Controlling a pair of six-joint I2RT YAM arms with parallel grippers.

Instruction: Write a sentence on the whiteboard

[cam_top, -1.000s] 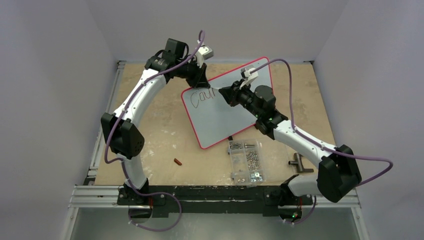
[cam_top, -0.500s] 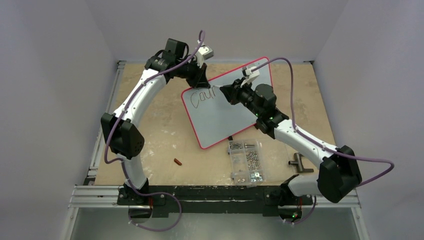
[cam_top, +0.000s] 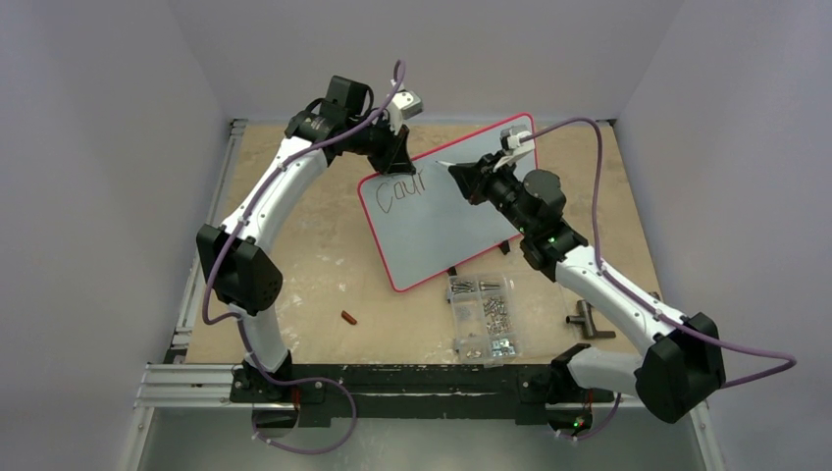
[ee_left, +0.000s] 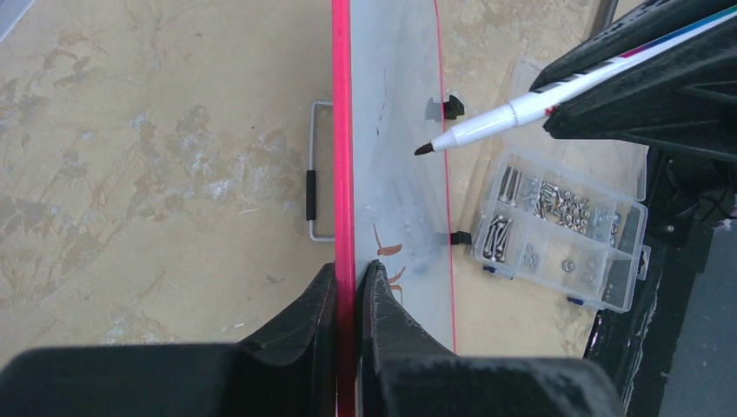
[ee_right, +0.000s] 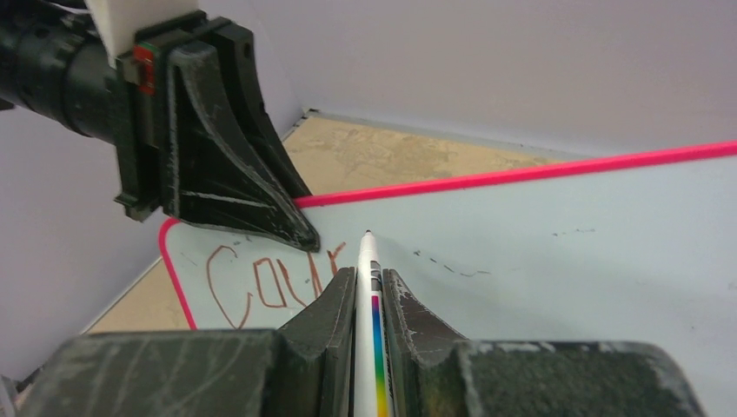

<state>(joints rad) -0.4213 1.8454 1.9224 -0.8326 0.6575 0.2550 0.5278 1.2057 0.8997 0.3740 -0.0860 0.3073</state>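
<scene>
Whiteboard [cam_top: 442,235], large, white, pink-rimmed: from above, its sentence [cam_top: 400,193], brown "Cour", lies just beside the left gripper [cam_top: 399,163] fingers. Left wrist: those fingers clench the rim, and the writing is mostly hidden. Right wrist: the right gripper [ee_right: 369,276] grasps a white rainbow-striped marker [ee_right: 368,252]; tip contact is unclear.

I have open tabletop along the table's [cam_top: 294,245] left edge and into its near-left corner, where only a small red piece [cam_top: 348,317] lies. The whiteboard [cam_top: 442,231] takes up the middle. The left gripper [cam_top: 401,167] is clamped on its far-left corner. The right gripper [cam_top: 456,175], pinching a marker [cam_top: 442,165], hangs over the board just beside it, so I see little room between the two. Off the board's near corner the clear screw box [cam_top: 484,314] blocks the way. A black T-shaped tool [cam_top: 587,322] lies towards the right edge, beside the right arm. Walls shut in the far, left and right edges.
</scene>
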